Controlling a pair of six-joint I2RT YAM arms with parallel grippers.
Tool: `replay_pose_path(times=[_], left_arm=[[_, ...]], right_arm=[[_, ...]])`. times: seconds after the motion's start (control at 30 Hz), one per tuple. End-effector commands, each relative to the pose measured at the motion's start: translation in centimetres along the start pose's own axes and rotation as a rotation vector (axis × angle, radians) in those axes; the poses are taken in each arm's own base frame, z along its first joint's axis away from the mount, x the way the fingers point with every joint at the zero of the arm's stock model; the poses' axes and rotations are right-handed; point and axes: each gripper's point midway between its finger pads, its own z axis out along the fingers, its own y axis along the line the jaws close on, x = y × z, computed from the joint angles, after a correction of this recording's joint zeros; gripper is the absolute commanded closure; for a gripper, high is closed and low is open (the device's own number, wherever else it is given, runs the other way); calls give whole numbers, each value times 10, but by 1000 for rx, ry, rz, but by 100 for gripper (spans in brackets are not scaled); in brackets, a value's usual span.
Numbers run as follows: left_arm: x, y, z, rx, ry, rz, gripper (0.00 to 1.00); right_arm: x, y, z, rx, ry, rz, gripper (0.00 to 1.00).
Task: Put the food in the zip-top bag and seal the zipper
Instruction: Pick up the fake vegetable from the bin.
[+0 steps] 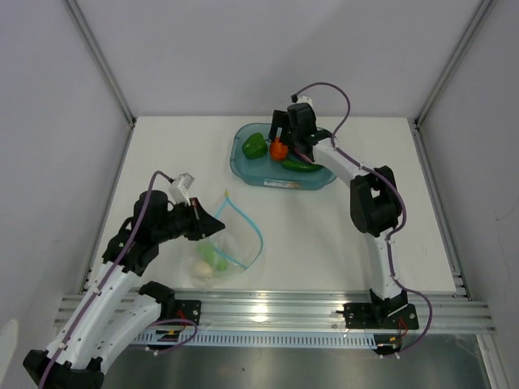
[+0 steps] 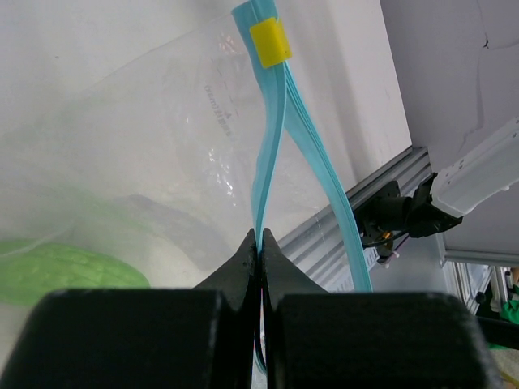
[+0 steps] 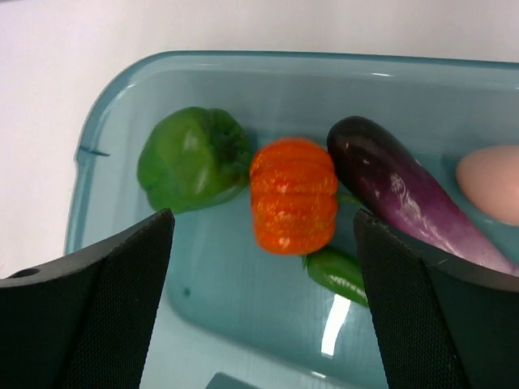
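Left gripper pinches the zipper of the zip-top bag, which lies on the worktop well apart from the tub. Right gripper hangs wide open over the tub, straddling the orange round one inside.

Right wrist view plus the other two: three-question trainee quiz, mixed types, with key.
1. True or false: the left pincer is shut on the zipper.
2. In the right wrist view, what lies centred between the fingers of the open right pincer? A pepper, B orange vegetable, C egg.
3. Fill in: the eggplant lies in the teal ____.
Key: 1 true; 2 B; 3 tub.
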Motion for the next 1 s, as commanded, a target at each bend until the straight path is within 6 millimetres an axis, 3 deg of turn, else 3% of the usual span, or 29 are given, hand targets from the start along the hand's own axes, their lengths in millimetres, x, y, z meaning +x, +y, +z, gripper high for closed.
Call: replay_pose_path(times=[0.0, 0.3, 0.43, 0.6, 0.87, 0.97], left_arm=[[-3, 0, 8, 24, -4, 39, 99], [-4, 5, 19, 27, 12, 43, 99], [-3, 8, 22, 22, 16, 42, 99], [-2, 10, 24, 19, 21, 41, 99], [1, 12, 25, 20, 26, 37, 99], [1, 10, 24, 27, 26, 35, 99]], right_arm=[[-15, 0, 17, -8, -29, -7, 8], [21, -18, 49, 8, 33, -14, 9], [31, -14, 55, -20, 53, -3, 14], [29, -6, 59, -49, 48, 18, 23], [27, -3, 56, -47, 47, 35, 47], [23, -3, 52, -46, 43, 32, 63]])
